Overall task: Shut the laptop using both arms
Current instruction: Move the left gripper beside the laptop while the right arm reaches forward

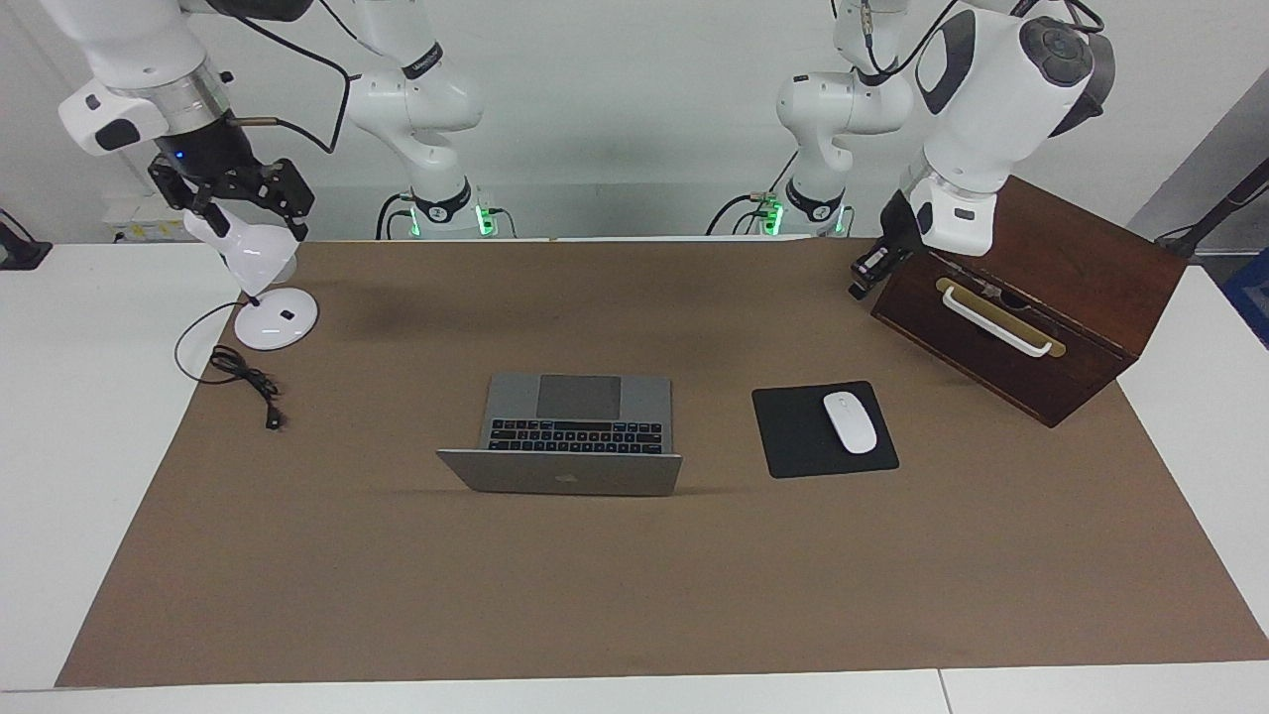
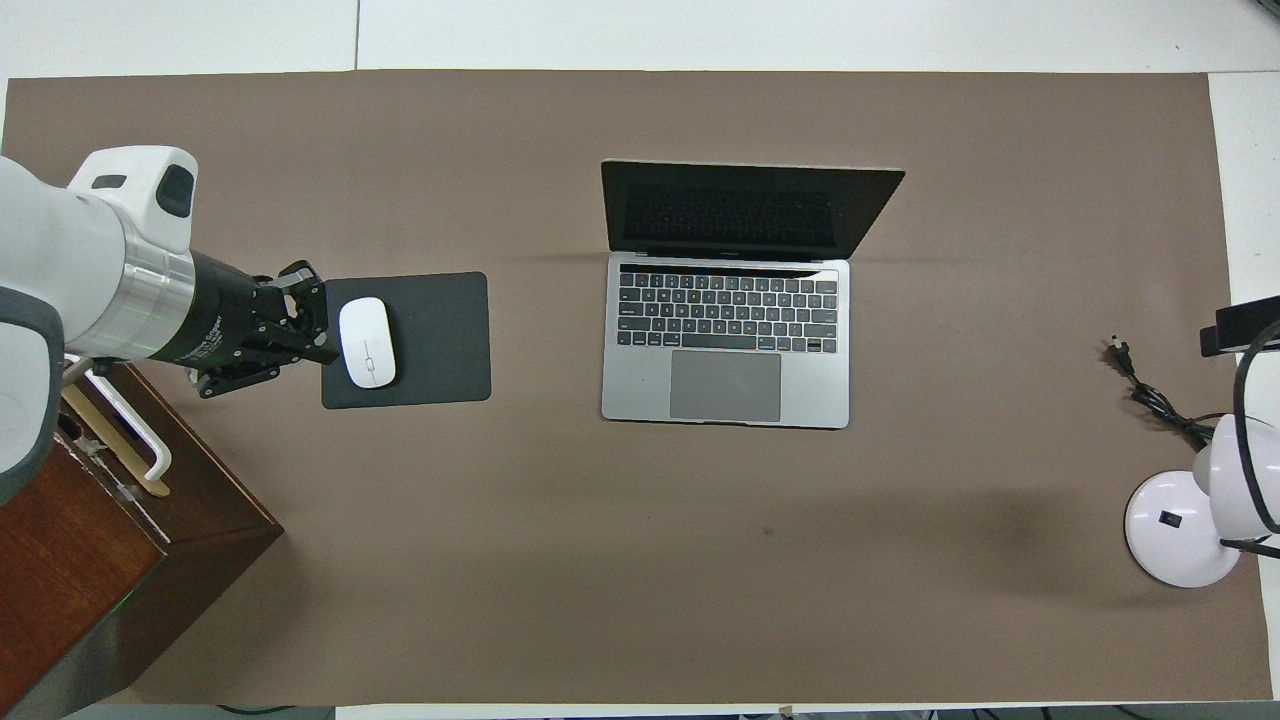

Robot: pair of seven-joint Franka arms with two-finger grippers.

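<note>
The silver-grey laptop [image 1: 577, 428] stands open in the middle of the brown mat, its lid [image 1: 560, 474] upright and its dark screen [image 2: 740, 210] toward the robots. The keyboard and trackpad show in the overhead view [image 2: 725, 345]. My left gripper [image 1: 865, 278] hangs in the air beside the wooden box; from overhead [image 2: 305, 328] it is at the mouse pad's edge, well apart from the laptop. My right gripper [image 1: 236, 196] is open over the white lamp's head, far from the laptop; only a black edge of it [image 2: 1240, 330] shows overhead.
A black mouse pad [image 1: 793, 436] with a white mouse [image 1: 851, 421] lies beside the laptop toward the left arm's end. A dark wooden box [image 1: 1041, 297] with a white handle stands at that end. A white desk lamp [image 1: 276, 317] and its cord [image 1: 243, 377] are at the right arm's end.
</note>
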